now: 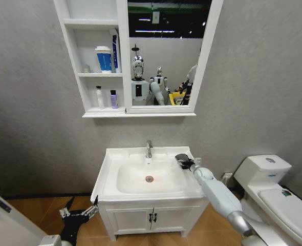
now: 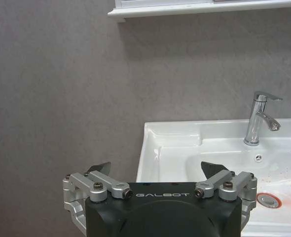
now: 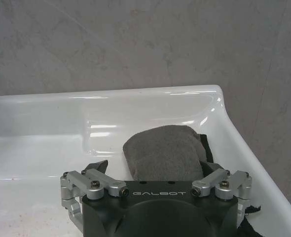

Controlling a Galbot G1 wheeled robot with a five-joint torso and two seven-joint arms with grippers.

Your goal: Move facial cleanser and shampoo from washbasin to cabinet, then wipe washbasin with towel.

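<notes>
Grey textured wall backs everything in the head view, with the white cabinet (image 1: 97, 61) hung high and the washbasin (image 1: 110, 174) below it. On the cabinet's open shelves stand a blue-and-white tub (image 1: 104, 59) with a tall tube (image 1: 114, 51) beside it on the middle shelf, and a small white bottle (image 1: 99, 97) next to a purple one (image 1: 113, 99) on the lowest; which of these is the cleanser and which the shampoo I cannot tell. The bowl holds nothing but its red-ringed drain (image 1: 149, 179), under the chrome tap (image 1: 149, 149). The right gripper (image 1: 184, 162) reaches to the basin's back right corner, at the dark towel (image 1: 181, 158). The left gripper (image 1: 82, 211) hangs low, beside the vanity cupboard (image 1: 151, 218).

From the left wrist, that gripper (image 2: 158, 170) shows its fingers spread wide and empty, with the basin's corner beyond.

From the right wrist, the right gripper (image 3: 153, 170) is spread wide with the grey towel (image 3: 165, 150) lying on the basin ledge between and just beyond its fingers, not yet pinched.

With the bottles apparently shelved, the step looks like picking up the towel. It would go best by lowering squarely over the folded hump, closing on the thick middle so no loose edge trails, and lifting clear of the raised rim
</notes>
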